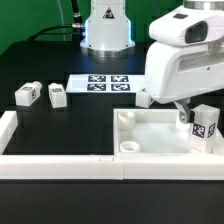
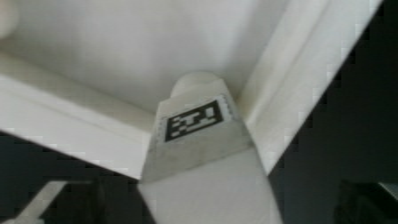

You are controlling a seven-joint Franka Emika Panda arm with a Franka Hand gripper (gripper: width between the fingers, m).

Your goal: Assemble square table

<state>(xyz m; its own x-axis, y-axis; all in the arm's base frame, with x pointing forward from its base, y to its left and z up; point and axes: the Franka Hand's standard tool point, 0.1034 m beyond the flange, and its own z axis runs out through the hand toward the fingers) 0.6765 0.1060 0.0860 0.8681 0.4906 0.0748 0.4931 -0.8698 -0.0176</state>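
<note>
The white square table top (image 1: 150,138) lies tray-side up at the exterior view's right, against the front rail. My gripper (image 1: 197,113) is open by a short white tagged leg (image 1: 206,126) over the top's right part. In the wrist view the leg (image 2: 199,140) runs out from my gripper (image 2: 205,205) with its far end close to the top's raised rim (image 2: 267,70) near a corner. I cannot tell if it touches. Two more legs (image 1: 27,95) (image 1: 57,95) lie at the left. Another white piece (image 1: 145,97) lies behind the top.
The marker board (image 1: 100,82) lies flat at the back middle. Long white border rails run along the front (image 1: 60,165) and the left (image 1: 6,128). The robot base (image 1: 107,25) stands at the back.
</note>
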